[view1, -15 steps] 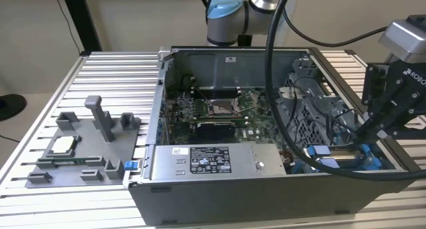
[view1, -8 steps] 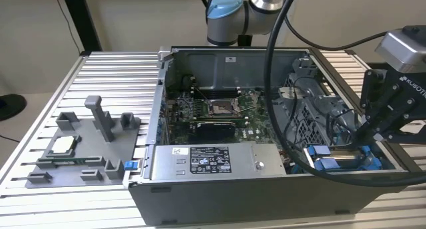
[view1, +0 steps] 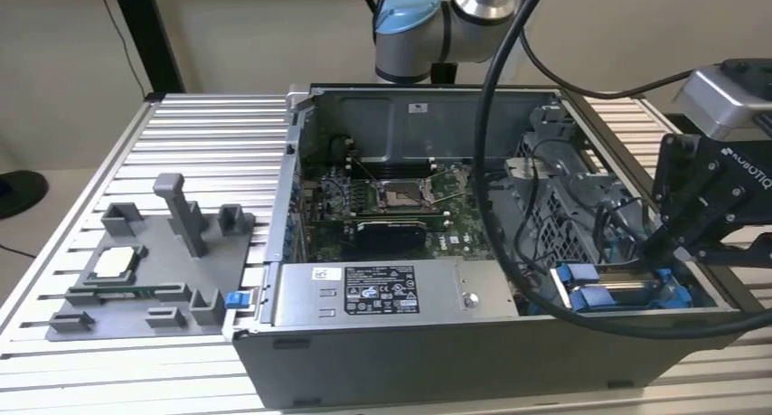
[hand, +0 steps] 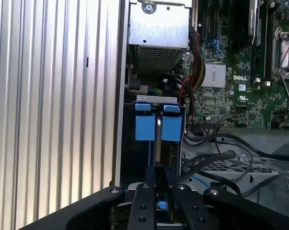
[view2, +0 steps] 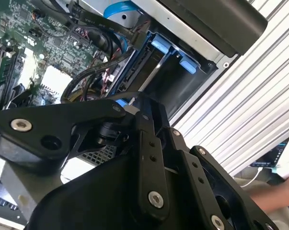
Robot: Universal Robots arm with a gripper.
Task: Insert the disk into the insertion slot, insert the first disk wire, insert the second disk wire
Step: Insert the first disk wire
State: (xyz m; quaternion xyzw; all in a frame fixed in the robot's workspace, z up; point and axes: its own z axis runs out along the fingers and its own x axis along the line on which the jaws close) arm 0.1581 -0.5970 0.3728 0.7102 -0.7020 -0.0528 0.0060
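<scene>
- Black two-finger gripper [hand: 156, 168]: clenched, fingers [hand: 150, 177] drawn together with only a slit between. A small blue piece shows in the slit; cannot tell what it is.
- Just ahead of the tips: rectangular grey metal insertion slot [hand: 129, 143], two bright blue plastic tabs [hand: 144, 127] at its mouth. Cannot tell whether the disk sits inside.
- Close beside the gripper: bundle of black cables [hand: 206, 160].
- Beyond the slot: grey perforated metal power-supply box [hand: 158, 33]; past the cables, green motherboard [hand: 230, 96].
- Opposite side of the gripper: ribbed silver aluminium table [hand: 53, 120].
</scene>
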